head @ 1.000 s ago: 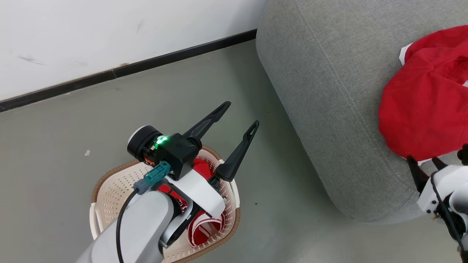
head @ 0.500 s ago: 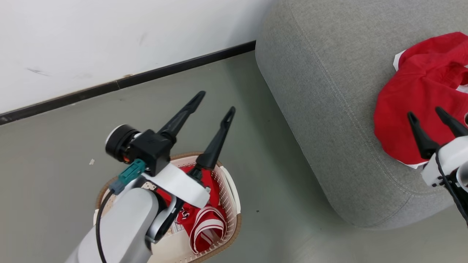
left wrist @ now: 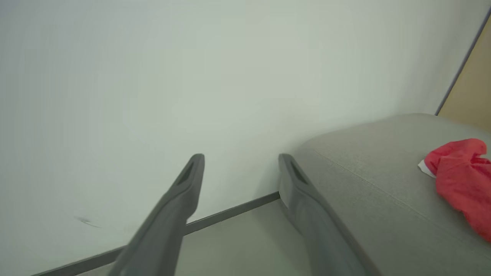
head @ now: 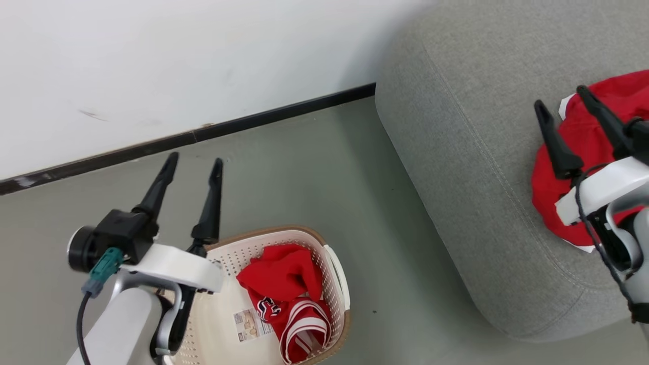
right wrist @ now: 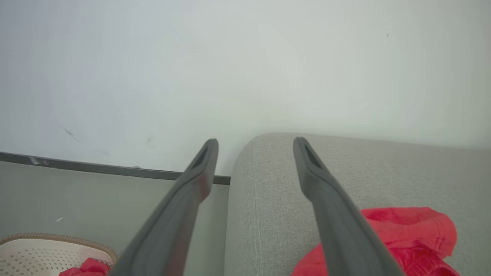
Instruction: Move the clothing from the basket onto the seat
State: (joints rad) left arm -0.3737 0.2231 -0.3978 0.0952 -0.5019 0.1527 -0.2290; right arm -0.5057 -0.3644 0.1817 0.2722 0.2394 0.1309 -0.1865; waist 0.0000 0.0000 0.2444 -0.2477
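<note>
Grey floor (head: 304,167); left gripper (head: 195,158) by basket (head: 263,232), right gripper (head: 560,96) over clothing (head: 550,197) on seat (head: 456,177); both apart, empty

We could not see the basket (head: 332,263) whole: the left arm (head: 127,314) covered its left side, and the head view's bottom edge cut off its near end. The jersey (head: 304,324) inside lay folded, so its number showed only in part. The print on the label (head: 249,324) was too small for us to read. The seat (head: 456,177) ran off the top and right edges. The red garment (head: 545,187) on it sat partly behind the right claw (head: 559,96) and was cut by the right edge.
</note>
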